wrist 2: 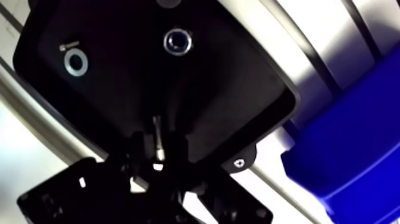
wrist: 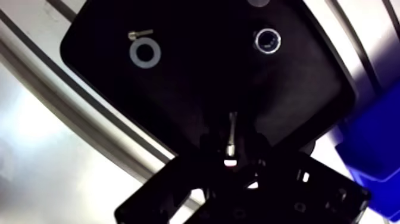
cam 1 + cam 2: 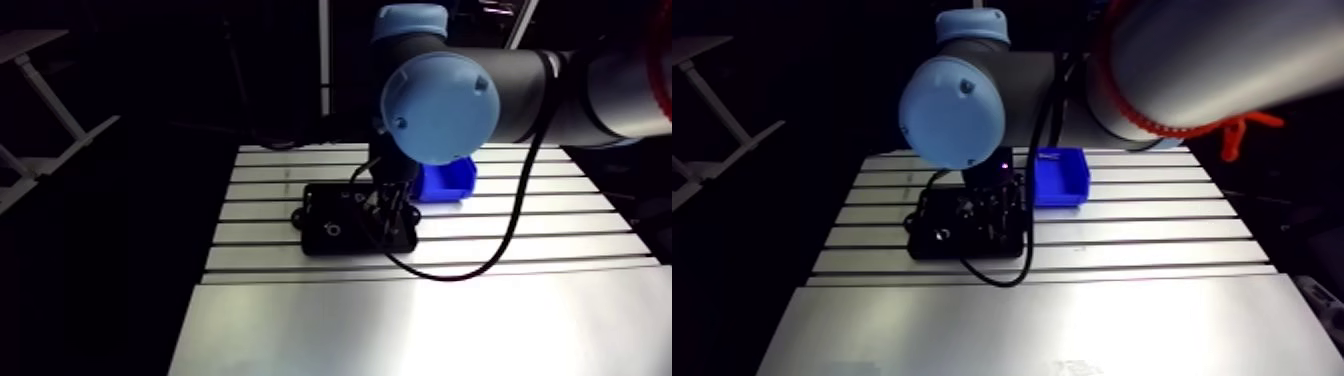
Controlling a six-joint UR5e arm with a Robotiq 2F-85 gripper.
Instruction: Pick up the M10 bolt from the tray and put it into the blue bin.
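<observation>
**Gripper** (image 2: 232,148): black two-finger unit, nearest item in the wrist view. It is lowered over the tray, low and close to the tray floor. The fingers (image 2: 205,148) are partly apart and stand one on each side of the bolt, with a dark gap on either side. They hold nothing. They are dark against the dark tray, so their tips are hard to trace.

**M10 bolt** (image 2: 232,128): slim, bright metal. It lies on the tray floor near one edge of the tray, directly between the fingers, with its length running away from the gripper body.

**Tray** (image 2: 196,83): black and shallow with rounded corners and small mounting ears. It sits flat on the table and serves as the reference for all other places.

**Washer** (image 2: 144,53): flat pale ring in the tray, well apart from the bolt and toward the tray's far side.

**Small screw** (image 2: 140,34): in the tray, just beside the washer.

**Metal ring-shaped part** (image 2: 267,40): shiny, with a dark centre. It is in the tray near the middle of one long edge, well apart from the washer.

**Blue bin** (image 3: 447,182): open-fronted and outside the tray, just beside one of its corners. Whether it touches the tray cannot be told.

**Table** (image 3: 400,320): slotted aluminium, carrying both the tray and the bin.

**Light-blue joint cap** (image 3: 440,107): in the arm view it hangs above the tray and hides part of the bin.
</observation>
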